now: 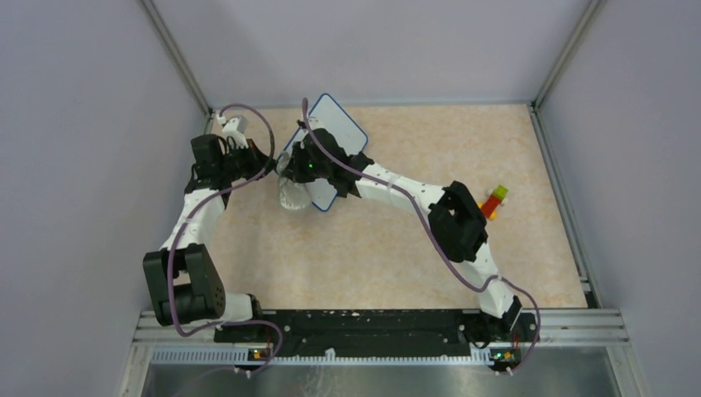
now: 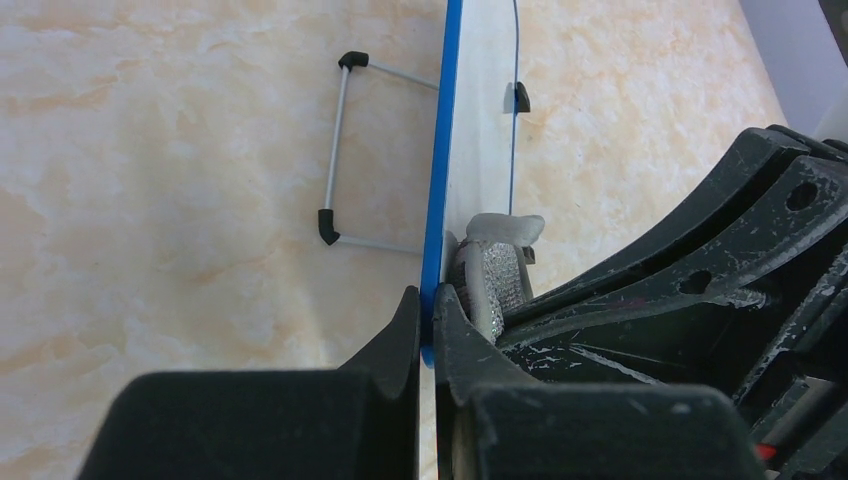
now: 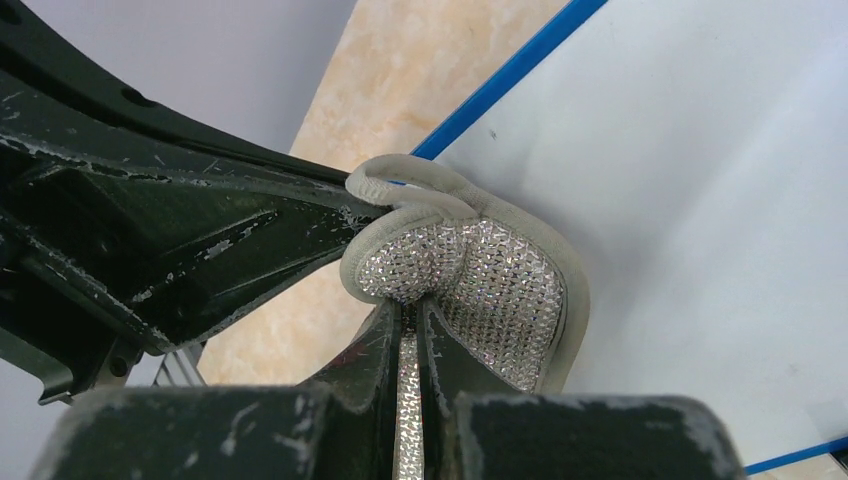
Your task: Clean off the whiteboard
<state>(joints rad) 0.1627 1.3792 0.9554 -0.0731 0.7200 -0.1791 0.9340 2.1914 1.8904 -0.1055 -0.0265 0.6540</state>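
**A:** Starting closest in, what are the grippers doing?

**B:** The left gripper (image 2: 427, 308) is pinching narrowly on the blue rim (image 2: 440, 180) of the whiteboard (image 2: 480, 120), steadying it. The right gripper (image 3: 408, 325) is clamping the eraser pad (image 3: 490, 285) and pressing it against the white face, just beside that rim.

**A:** How far along is the wiping looking?

**B:** Far along, I'd judge. All the face showing in the right wrist view is reading blank, with no red marks. The patch under the pad and fingers is hidden, so that part is remaining unchecked.

**A:** Where is the board sitting?

**B:** Toward the far left of the table (image 1: 397, 256), seemingly propped on its wire stand (image 2: 338, 150), with its far corner nearing the back wall (image 1: 372, 50).

**A:** Is there room to move?

**B:** It's tight at the rim, where the two grippers are almost touching. A stroke toward the board's right side is looking freer. Beyond the right arm, a coloured block (image 1: 494, 201) is lying well apart.
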